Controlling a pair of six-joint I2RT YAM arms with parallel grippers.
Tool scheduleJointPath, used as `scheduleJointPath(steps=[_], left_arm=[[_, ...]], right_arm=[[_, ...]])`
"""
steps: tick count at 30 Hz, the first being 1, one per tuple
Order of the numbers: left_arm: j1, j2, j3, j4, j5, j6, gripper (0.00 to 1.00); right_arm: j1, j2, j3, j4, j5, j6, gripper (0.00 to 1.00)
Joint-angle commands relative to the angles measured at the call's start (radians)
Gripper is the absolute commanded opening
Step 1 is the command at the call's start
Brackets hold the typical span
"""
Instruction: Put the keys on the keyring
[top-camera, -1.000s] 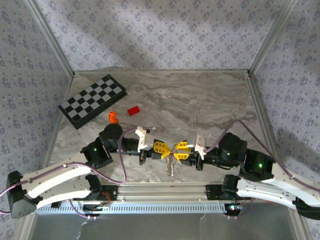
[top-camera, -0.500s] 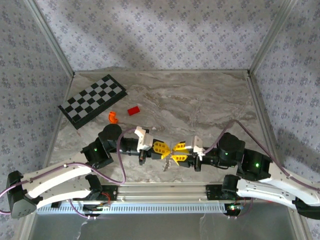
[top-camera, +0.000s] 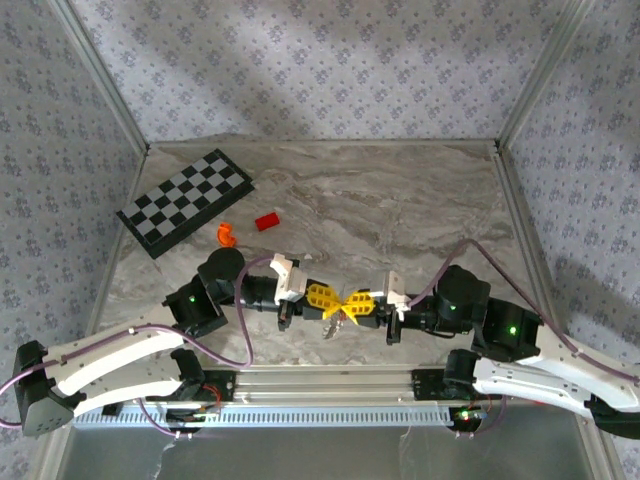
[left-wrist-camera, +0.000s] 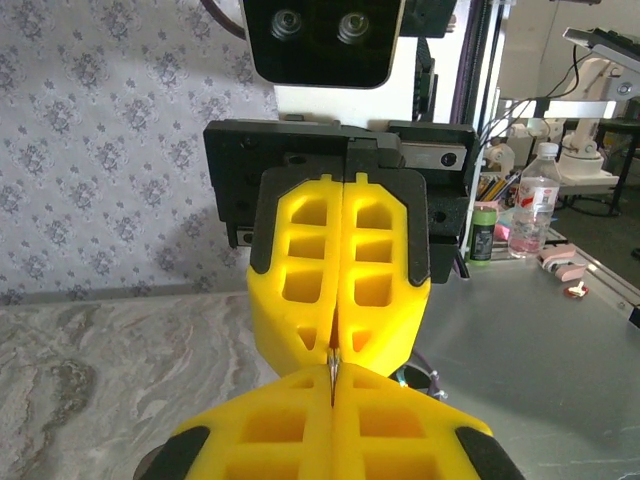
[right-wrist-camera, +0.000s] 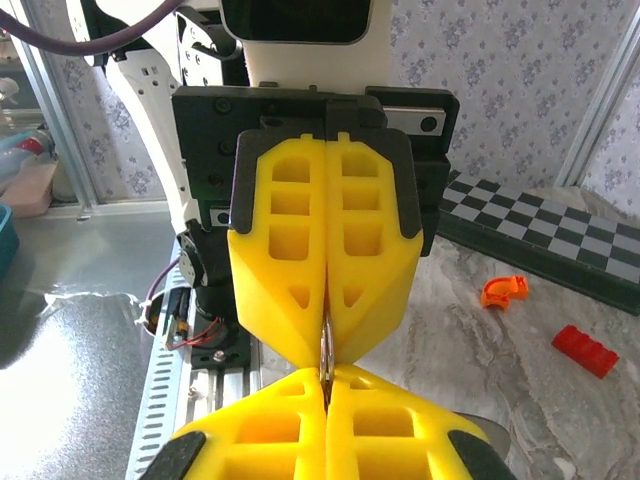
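"Where the arms meet, what goes down as item one?" asks the checker.

"Item one: left gripper (top-camera: 335, 300), jaws pressed flat together, tips nose to nose with item two, right gripper (top-camera: 351, 303), jaws likewise closed. Both wrist views give a metal sliver (left-wrist-camera: 331, 366), edge-on in the seam where the four yellow fingertips (right-wrist-camera: 295, 335) meet — pinched from both sides."

"Ring or key?"

"Cannot tell; it reads as one thin bright line. Item three: the keys (top-camera: 333, 325), silvery, hanging just beneath the meeting tips, tilted towards the left arm, over the near strip of the table (top-camera: 400, 200). Among the fingers I cannot pick out the keyring."

"And further out?"

"Item four: orange curved piece (top-camera: 226, 235), lying on the marbled top beyond the left arm's wrist. Item five: red block (top-camera: 266, 222), near it on the right, not touching. Item six: chessboard (top-camera: 185, 202), lying flat towards the far left corner, set at an angle — well apart from both grippers."
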Motion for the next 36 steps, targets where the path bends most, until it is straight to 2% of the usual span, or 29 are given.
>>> scheduleJointPath(steps=[1, 3, 7, 11, 15, 18, 21, 26, 30, 36], left_arm=[[-0.006, 0.007, 0.023, 0.001, 0.006, 0.002, 0.00], [-0.008, 0.010, 0.048, -0.113, -0.037, 0.035, 0.00], [-0.012, 0.026, 0.114, -0.370, -0.140, 0.138, 0.12], [-0.021, 0.043, 0.166, -0.527, -0.185, 0.194, 0.12], [-0.026, 0.050, 0.202, -0.598, -0.192, 0.225, 0.07], [-0.026, 0.044, 0.204, -0.601, -0.184, 0.228, 0.00], [-0.027, 0.033, 0.195, -0.572, -0.167, 0.217, 0.00], [-0.027, -0.031, 0.124, -0.365, -0.128, 0.137, 0.00], [-0.027, -0.055, 0.112, -0.285, -0.098, 0.126, 0.00], [-0.027, -0.059, 0.098, -0.199, -0.058, 0.108, 0.00]], right_arm=[[0.007, 0.026, 0.039, -0.052, 0.035, -0.006, 0.00], [0.006, 0.062, 0.089, -0.131, 0.052, -0.008, 0.00], [0.006, 0.136, 0.180, -0.284, 0.075, -0.038, 0.00], [0.006, 0.206, 0.258, -0.406, 0.071, -0.058, 0.00], [0.008, 0.263, 0.305, -0.468, 0.049, -0.073, 0.00], [0.009, 0.287, 0.320, -0.477, 0.039, -0.081, 0.00], [0.008, 0.283, 0.318, -0.464, 0.036, -0.081, 0.00], [0.008, 0.223, 0.270, -0.369, 0.068, -0.064, 0.00], [0.002, 0.153, 0.199, -0.263, 0.027, -0.033, 0.16], [-0.024, 0.147, 0.205, -0.264, -0.012, -0.050, 0.13]])
